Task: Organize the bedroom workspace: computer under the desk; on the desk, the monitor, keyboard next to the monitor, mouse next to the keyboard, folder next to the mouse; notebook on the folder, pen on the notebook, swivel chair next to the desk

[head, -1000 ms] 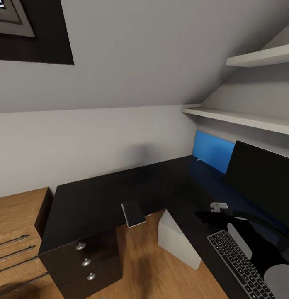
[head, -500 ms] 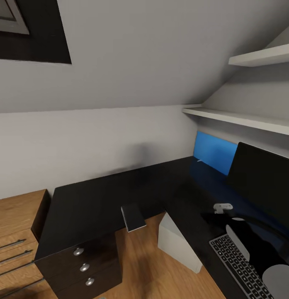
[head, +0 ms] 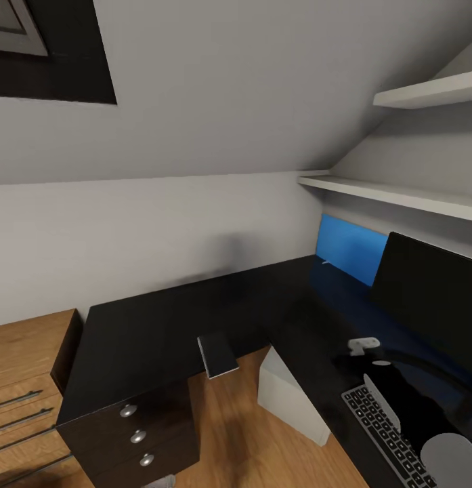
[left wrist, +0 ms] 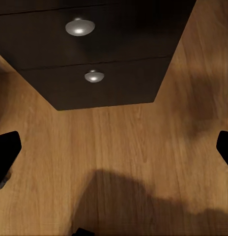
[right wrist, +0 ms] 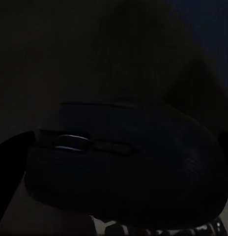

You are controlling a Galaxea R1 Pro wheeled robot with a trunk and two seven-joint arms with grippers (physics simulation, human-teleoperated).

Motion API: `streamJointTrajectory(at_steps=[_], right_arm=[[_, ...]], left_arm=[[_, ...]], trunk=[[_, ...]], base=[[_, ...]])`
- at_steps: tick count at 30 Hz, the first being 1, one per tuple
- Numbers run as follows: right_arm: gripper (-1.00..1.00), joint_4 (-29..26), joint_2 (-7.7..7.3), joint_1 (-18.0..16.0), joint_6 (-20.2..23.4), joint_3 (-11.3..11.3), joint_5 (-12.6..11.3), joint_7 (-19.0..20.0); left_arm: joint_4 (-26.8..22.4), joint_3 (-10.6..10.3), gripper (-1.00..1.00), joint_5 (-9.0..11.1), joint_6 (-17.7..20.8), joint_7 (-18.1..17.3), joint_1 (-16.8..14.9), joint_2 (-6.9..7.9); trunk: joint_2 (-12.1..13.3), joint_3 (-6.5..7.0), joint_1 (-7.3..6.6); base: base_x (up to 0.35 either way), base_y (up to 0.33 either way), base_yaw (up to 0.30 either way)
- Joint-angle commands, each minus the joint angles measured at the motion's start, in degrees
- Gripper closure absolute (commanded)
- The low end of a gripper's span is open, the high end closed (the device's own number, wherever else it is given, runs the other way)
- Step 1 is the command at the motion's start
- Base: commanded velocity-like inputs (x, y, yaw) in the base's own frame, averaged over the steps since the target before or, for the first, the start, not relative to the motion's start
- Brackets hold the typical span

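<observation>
The black monitor [head: 432, 298] stands on the black L-shaped desk [head: 161, 325] at the right, with the keyboard [head: 388, 434] in front of it. My black right arm [head: 415, 407] reaches over the keyboard toward a small white piece [head: 363, 345]. The dark mouse [right wrist: 124, 162] lies very close in the right wrist view, with keyboard keys [right wrist: 158, 229] at the edge. Dark finger shapes flank the mouse, but the grip is too dark to read. A blue panel [head: 351, 251] leans on the wall. The white computer [head: 290, 400] sits below the desk. My left gripper [left wrist: 114, 157] hangs open above the floor.
A small dark book-like thing [head: 217, 354] rests at the desk's inner edge. A black drawer unit [head: 137, 434] with round knobs [left wrist: 79, 27] stands under the desk's left wing. White shelves [head: 398, 193] run above the monitor. A wooden dresser [head: 26, 379] sits at the left.
The head view shifted slightly at first. Since then my right arm has slid toward me over the keyboard, and the white piece has dropped a little and tilted.
</observation>
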Motion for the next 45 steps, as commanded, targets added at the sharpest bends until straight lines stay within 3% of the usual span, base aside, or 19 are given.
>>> streamJointTrajectory(at_steps=[1, 13, 45], right_arm=[[1.0, -0.1, 0.05, 0.0, 0.2, 0.2, 0.0, -0.1], [1.0, 0.0, 0.86, 0.0, 0.2, 0.2, 0.8, -0.1], [1.0, 1.1, 1.25, 0.0, 0.1, 0.2, 0.8, -0.2]], left_arm=[[-0.1, -0.3, -1.0, 0.6, -0.6, 0.3, -0.1, 0.05], [-0.3, -0.4, -1.0, 0.6, -1.0, 0.4, -0.1, 0.02], [-0.2, -0.4, -1.0, 0.6, -1.0, 0.4, -0.1, 0.02]], trunk=[[-0.1, -0.08, 0.01], [-4.5, -2.06, 2.43], [-17.3, -7.8, 9.45]], base=[[0.0, 0.0, 0.0], [0.0, 0.0, 0.0], [0.0, 0.0, 0.0]])
